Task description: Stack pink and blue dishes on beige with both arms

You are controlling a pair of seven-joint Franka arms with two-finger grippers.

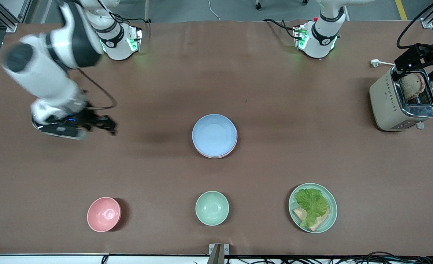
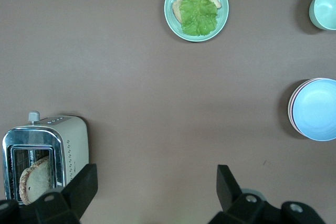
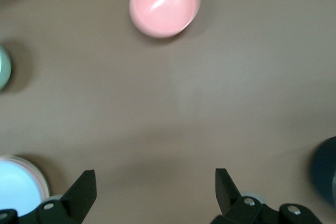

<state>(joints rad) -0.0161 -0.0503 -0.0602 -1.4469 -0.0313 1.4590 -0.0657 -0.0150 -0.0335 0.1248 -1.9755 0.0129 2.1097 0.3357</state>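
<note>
In the middle of the table the pale blue plate (image 1: 214, 134) lies on top of the pink plate (image 1: 212, 155), of which only the rim shows. Both also appear in the left wrist view, the blue plate (image 2: 317, 109) over the pink rim (image 2: 290, 109). The beige plate is at the bottom of the stack, its rim showing under the pink one. My right gripper (image 1: 104, 124) hangs open and empty over bare table toward the right arm's end, its fingers (image 3: 84, 190) wide apart. My left gripper (image 1: 418, 69) is open and empty, up in the air by the toaster, its fingers (image 2: 227, 184) spread.
A toaster (image 1: 392, 102) holding a bread slice stands at the left arm's end. Near the front edge sit a deep pink bowl (image 1: 104, 214), a mint-green bowl (image 1: 212, 208) and a green plate (image 1: 332, 216) with lettuce and bread.
</note>
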